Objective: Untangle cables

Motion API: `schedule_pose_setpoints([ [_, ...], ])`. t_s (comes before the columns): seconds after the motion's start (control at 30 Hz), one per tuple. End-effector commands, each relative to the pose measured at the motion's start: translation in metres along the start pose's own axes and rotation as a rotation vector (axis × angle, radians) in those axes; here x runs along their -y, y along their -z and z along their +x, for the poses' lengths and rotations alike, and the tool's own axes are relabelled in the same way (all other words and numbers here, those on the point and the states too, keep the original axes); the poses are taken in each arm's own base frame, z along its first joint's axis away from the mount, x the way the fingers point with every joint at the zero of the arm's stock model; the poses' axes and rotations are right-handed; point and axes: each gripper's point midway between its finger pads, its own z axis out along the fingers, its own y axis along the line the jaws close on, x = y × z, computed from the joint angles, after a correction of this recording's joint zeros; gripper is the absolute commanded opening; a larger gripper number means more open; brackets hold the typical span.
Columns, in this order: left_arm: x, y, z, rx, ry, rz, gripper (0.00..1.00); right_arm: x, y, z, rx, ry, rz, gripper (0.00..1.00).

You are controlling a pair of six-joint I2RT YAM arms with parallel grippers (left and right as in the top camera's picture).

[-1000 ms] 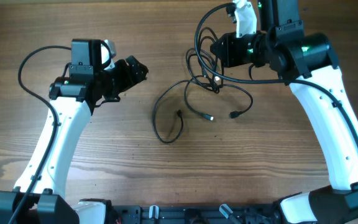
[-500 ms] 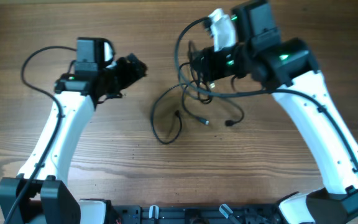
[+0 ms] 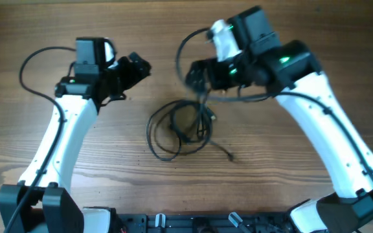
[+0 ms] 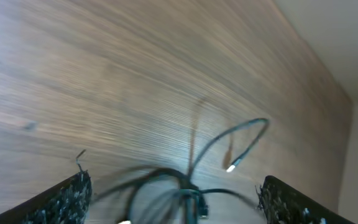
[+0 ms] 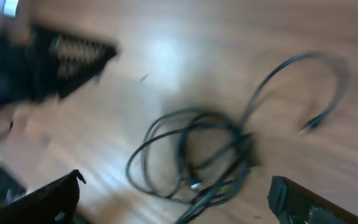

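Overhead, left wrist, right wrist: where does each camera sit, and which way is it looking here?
Overhead: above the table, looking straight down; shows both arms, left gripper, right gripper, cables.
Left wrist: on the left arm, looking along the table between its open fingers at the cables.
Right wrist: on the right arm, looking down between its open fingers at the cables.
Shared: all three show the cables.

The wooden table (image 3: 31,26) bears the cables (image 3: 181,127) in loose tangled loops.
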Motion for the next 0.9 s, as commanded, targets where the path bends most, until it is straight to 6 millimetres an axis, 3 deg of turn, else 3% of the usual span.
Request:
schedule_pose_setpoints([
  [0.0, 0.032, -0.017, 0.024, -0.044, -0.097, 0.056, 0.89, 0.044, 0.059, -0.036, 0.191, -0.116, 0.088, 1.00],
  [0.13, 0.044, -0.039, 0.045, -0.072, -0.156, 0.038, 0.87, 0.083, 0.074, -0.041, 0.226, -0.214, 0.140, 1.00],
  [0.23, 0.033, -0.061, 0.063, -0.112, -0.176, -0.038, 0.82, 0.096, 0.078, -0.040, 0.232, -0.236, 0.160, 1.00],
  [0.37, 0.009, -0.085, 0.084, -0.195, -0.248, -0.120, 0.70, 0.096, 0.078, -0.041, 0.231, -0.230, 0.161, 1.00],
  [0.5, -0.006, -0.105, 0.099, -0.268, -0.319, -0.135, 0.68, 0.096, 0.077, -0.041, 0.231, -0.229, 0.161, 1.00],
  [0.63, 0.005, -0.119, 0.114, -0.335, -0.435, -0.014, 0.65, 0.097, 0.075, -0.041, 0.225, -0.231, 0.162, 1.00],
  [0.87, 0.015, -0.133, 0.124, -0.345, -0.541, 0.043, 0.64, 0.100, 0.070, -0.041, 0.213, -0.236, 0.164, 1.00],
])
